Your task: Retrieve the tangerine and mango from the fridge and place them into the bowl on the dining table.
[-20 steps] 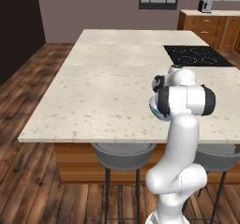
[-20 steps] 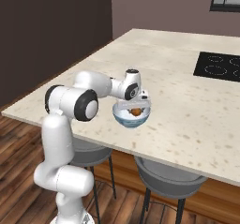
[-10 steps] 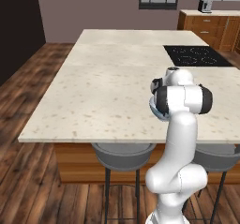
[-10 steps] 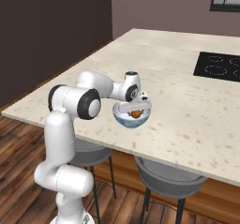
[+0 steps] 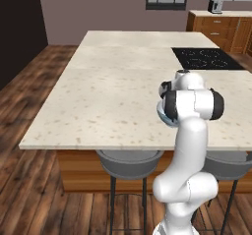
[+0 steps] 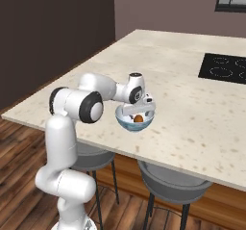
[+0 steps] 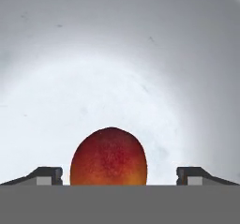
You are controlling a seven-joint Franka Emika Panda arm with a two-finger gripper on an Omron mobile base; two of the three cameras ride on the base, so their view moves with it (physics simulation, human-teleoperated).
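On the beige stone worktop (image 6: pixel 192 104), the bowl (image 6: pixel 135 123) holds a red-orange mango (image 7: pixel 108 156); the tool (image 7: pixel 120 175) hangs released above it, fingers clear either side.

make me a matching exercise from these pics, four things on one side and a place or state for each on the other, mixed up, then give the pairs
Things
1. mango
2. bowl
3. gripper
4. cooktop

Places or states
A. set into the far part of the dining table top
B. jaws wide apart, clear of the fruit on both sides
C. lying on the white inside of the bowl
D. standing on the stone top near its front edge, under the hand

Pairs: 1-C, 2-D, 3-B, 4-A
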